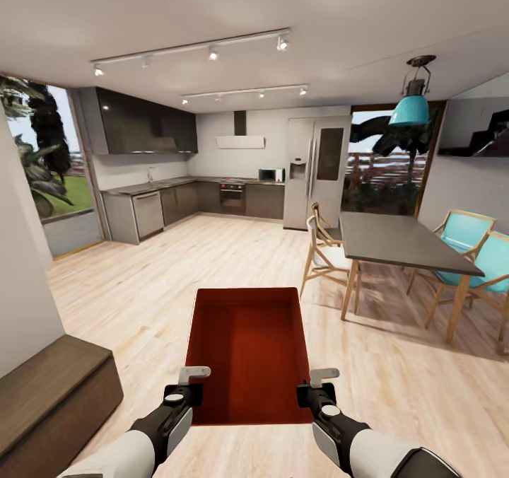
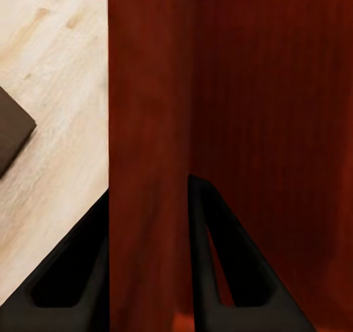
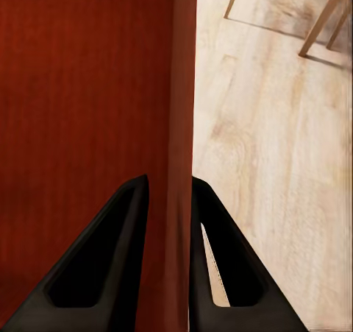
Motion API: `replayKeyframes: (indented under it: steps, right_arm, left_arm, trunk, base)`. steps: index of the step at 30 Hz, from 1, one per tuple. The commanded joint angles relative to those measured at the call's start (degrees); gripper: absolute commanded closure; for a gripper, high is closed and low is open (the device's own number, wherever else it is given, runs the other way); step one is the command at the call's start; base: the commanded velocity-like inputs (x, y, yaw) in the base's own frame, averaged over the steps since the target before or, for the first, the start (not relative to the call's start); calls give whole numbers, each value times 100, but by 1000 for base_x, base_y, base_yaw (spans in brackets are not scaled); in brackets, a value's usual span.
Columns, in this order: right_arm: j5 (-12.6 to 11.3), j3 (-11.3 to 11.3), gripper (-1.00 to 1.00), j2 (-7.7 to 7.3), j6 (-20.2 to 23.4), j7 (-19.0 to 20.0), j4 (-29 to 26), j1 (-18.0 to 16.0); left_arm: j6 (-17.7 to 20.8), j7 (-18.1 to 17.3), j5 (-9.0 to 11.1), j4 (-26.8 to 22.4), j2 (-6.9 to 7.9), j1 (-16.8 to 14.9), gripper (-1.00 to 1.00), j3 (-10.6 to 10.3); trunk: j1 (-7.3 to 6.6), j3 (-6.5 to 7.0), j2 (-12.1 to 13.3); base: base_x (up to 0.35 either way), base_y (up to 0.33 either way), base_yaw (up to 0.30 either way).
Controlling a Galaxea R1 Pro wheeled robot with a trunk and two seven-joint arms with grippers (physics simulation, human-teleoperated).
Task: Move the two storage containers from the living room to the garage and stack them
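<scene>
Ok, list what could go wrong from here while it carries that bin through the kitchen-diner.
1. The storage container hangs from two thin side walls alone, one in the left gripper and one in the right gripper; if the arms drift apart or together, a wall may slip free.
2. The dining table and the nearest wooden chair stand close on the right; a wide turn could clip them.

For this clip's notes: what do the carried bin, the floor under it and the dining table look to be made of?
The storage container: probably moulded plastic, uniform orange-red with a matte, finely ribbed bottom; each claw clamps a thin side wall. The floor: light wood planks or laminate, with visible grain and seams. The dining table: dark grey matte top, material unclear, on pale wooden legs.
</scene>
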Motion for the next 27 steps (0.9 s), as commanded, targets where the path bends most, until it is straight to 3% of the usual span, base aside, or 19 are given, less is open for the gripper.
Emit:
replayKeyframes:
  steps: [1,27]
  right_arm:
    - [-160,-20,100,0,-38,-29,25,-3]
    - [-160,-20,100,0,-34,-29,25,-3]
  left_arm:
    - [21,8,-94,-59,-4,-6,100,229]
    - [21,8,-96,-59,-1,-6,100,229]
  trunk:
    - [0,-8,-6]
    - [0,-8,-6]
  base:
    - [0,0,-283]
    - [0,0,-283]
